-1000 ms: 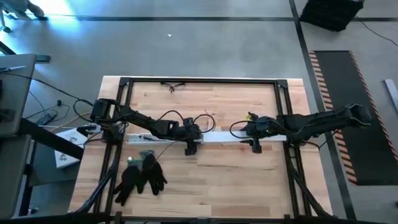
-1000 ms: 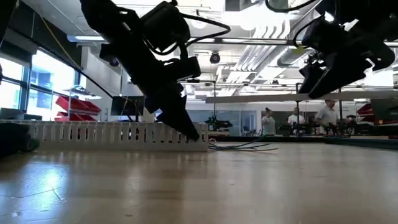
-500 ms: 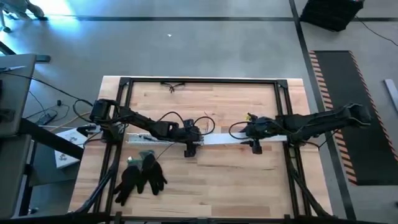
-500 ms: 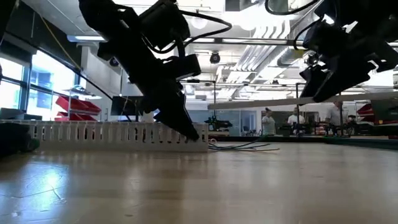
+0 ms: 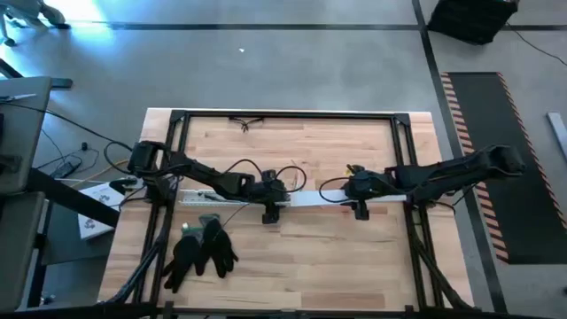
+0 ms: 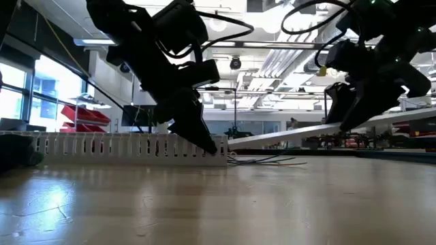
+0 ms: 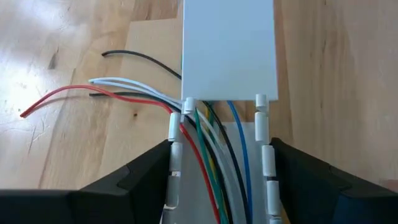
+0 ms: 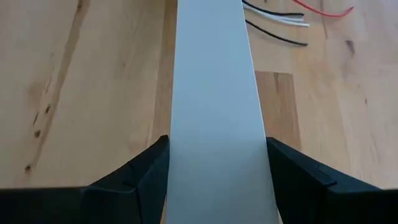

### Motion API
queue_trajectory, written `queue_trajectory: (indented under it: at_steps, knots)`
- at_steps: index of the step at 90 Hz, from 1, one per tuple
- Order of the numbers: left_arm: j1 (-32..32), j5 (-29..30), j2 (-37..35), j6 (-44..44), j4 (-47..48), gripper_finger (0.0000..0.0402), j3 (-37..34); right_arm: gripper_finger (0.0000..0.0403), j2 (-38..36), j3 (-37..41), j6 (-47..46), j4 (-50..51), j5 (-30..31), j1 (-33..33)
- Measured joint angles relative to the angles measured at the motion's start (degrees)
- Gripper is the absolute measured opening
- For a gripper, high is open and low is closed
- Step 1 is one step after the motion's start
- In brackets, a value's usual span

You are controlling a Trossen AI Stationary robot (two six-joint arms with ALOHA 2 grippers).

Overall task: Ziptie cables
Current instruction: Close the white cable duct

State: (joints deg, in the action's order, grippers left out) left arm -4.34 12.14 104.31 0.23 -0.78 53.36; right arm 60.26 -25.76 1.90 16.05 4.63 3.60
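Our left gripper (image 6: 204,139) reaches down and squeezes the end of the white slotted channel (image 6: 122,146), where the cables (image 7: 208,134) spill onto the table (image 5: 310,257). Our right gripper (image 6: 344,112) holds the flat white cover (image 8: 214,112), tilted up.

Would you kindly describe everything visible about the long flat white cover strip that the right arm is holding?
The long flat white plastic cover strip is plain, smooth and straight, with no slots. The right pincer grips it across its width partway along its length, a dark finger on each edge. In the low view the strip slopes down from its raised end to the slotted white plastic channel, where its other end meets the channel's end beside the left pincer. Thin coloured cables emerge from beneath it.
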Motion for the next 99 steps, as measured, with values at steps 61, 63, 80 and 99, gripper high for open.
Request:
queue_trajectory:
  at_steps: [61, 63, 80, 99]
  knots:
    - [0.0, 0.1, 0.0, 0.2, 0.1, 0.0236, 0.0, 0.0208, 4.4, 1.3, -2.3, -4.8, 2.3, 0.6]
    - [0.0, 0.1, 0.0, 0.2, 0.1, 0.0236, 0.0, 0.0208, 5.0, 1.3, -2.4, -5.2, 2.1, 0.6]
    - [0.0, 0.1, 0.0, 0.4, 0.1, 0.0236, 0.0, 0.0206, 9.3, 1.0, -2.4, -7.5, -0.4, 0.5]
    - [-0.4, 0.2, 0.0, 3.0, 0.0, 0.0236, 0.0, 0.0205, 10.3, 0.7, -4.1, -7.2, -4.6, -2.2]
